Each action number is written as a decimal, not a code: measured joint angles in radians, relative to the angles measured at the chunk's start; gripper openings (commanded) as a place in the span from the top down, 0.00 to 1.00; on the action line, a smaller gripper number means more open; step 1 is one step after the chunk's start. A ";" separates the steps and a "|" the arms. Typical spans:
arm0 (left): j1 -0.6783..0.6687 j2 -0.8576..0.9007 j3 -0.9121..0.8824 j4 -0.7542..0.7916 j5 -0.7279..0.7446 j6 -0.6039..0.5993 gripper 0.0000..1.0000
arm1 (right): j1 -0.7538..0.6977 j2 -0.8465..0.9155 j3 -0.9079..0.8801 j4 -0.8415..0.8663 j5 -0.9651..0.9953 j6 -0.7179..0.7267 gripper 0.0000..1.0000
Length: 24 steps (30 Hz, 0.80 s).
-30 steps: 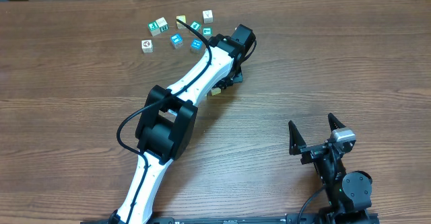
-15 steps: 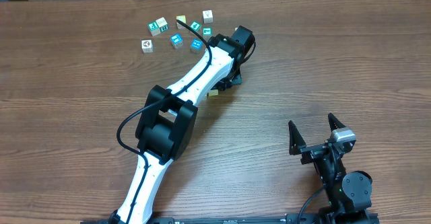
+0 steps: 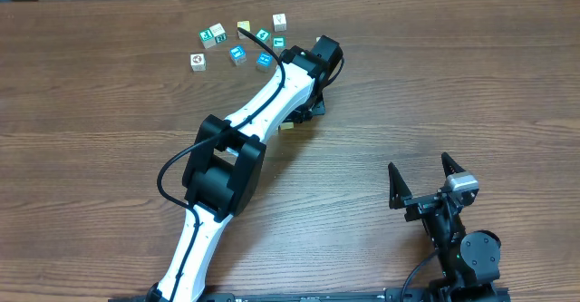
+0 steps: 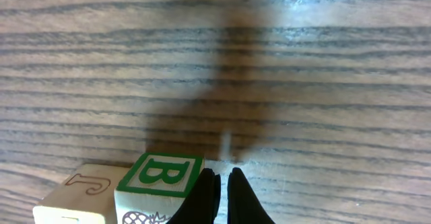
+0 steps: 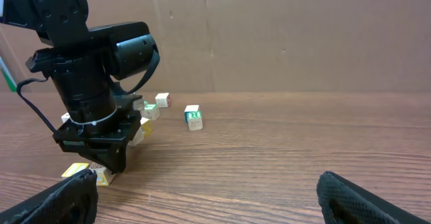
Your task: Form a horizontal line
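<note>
A wooden bench [image 3: 91, 139] is showing from above. The white left arm [image 3: 272, 93] is reaching from the near left edge diagonally toward the far middle, its wrist pointing down at the bench. At the far side, just left of that wrist, loose cubes [image 3: 237, 55] are lying scattered, several with teal faces.

The row of cubes [image 3: 285, 124] is sitting under the left wrist, near the middle of the bench. From above only a yellowish end is peeking out on the near side of the arm, so the full count cannot be told.

In the left wrist view two cubes are touching side by side: a cream cube [image 4: 77, 187] printed with a J on the left, and a green-framed cube [image 4: 161, 177] printed with a B on the right. The left fingers [image 4: 207, 197] are standing just right of the B cube, seemingly brushing its edge. They are pressed almost together, with only a thin slit between them and nothing held.

At the near right, the right fingers [image 3: 396, 186] are standing wide apart, gripping nothing, well apart from every cube.
</note>
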 measured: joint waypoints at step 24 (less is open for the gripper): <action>0.070 0.000 0.000 0.078 0.024 0.023 0.96 | 0.000 0.000 0.000 0.000 0.000 0.000 0.00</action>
